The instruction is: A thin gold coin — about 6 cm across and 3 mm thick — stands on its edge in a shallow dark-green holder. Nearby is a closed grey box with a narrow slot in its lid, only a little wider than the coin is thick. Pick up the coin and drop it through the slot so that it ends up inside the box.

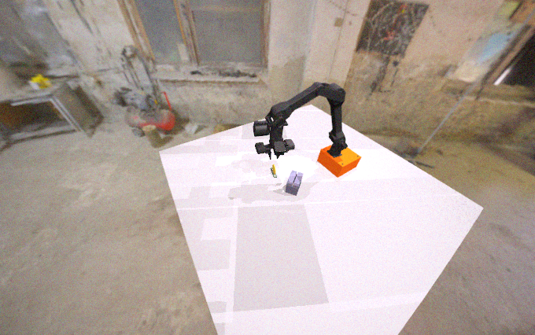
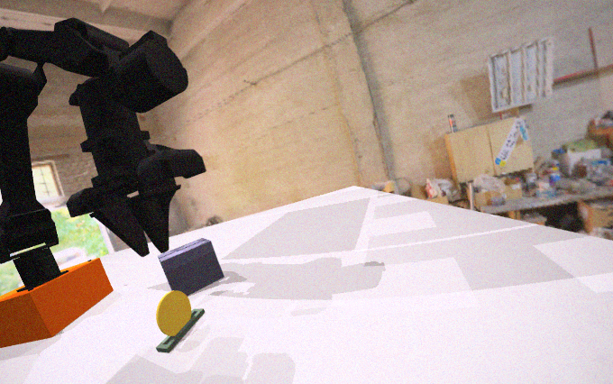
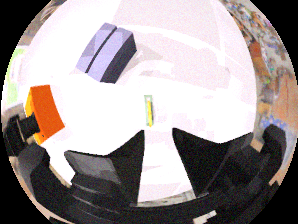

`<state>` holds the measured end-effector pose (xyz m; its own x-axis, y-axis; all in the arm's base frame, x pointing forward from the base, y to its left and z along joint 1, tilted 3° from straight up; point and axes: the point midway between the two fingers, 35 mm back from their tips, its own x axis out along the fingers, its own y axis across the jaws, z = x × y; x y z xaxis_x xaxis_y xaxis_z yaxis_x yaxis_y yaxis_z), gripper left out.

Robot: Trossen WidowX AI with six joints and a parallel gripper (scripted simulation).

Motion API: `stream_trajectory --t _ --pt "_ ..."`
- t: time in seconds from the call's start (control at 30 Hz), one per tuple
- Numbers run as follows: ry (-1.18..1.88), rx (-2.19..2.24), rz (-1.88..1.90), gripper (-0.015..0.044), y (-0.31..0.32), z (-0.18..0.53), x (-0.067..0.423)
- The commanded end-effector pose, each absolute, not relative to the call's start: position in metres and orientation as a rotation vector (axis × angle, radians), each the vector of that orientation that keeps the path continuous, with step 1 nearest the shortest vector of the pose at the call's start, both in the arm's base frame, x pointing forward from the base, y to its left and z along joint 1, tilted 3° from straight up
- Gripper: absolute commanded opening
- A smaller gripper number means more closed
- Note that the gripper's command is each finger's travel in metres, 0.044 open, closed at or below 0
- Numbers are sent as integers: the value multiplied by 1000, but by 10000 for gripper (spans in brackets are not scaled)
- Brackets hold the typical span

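The gold coin (image 1: pixel 273 170) (image 2: pixel 173 313) stands on its edge in the dark-green holder (image 2: pixel 167 345) on the white table. In the wrist view the coin (image 3: pixel 150 110) shows edge-on as a thin strip just ahead of the fingers. The closed grey box (image 1: pixel 293 182) (image 2: pixel 192 267) (image 3: pixel 107 51) stands just beside the coin, and the slot in its lid shows as a dark line in the wrist view. My gripper (image 1: pixel 274 156) (image 2: pixel 153 251) (image 3: pixel 158 132) points down, a short way above the coin. Its fingers stand partly apart with nothing between them.
The arm's orange base (image 1: pixel 338 160) (image 2: pixel 50 303) (image 3: pixel 43 110) sits on the table behind the box. The white table (image 1: pixel 355 237) stretches wide toward the front, and its edges drop to the workshop floor.
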<state>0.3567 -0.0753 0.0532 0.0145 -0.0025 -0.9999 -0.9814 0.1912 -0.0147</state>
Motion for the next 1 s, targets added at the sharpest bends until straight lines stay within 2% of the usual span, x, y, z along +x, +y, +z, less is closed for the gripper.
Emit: stream_trajectory --t 0.0,0.97 --pt "1300 -1070 1071 161 -77 32 352" --pt "1300 -1070 1071 161 -77 -17 352"
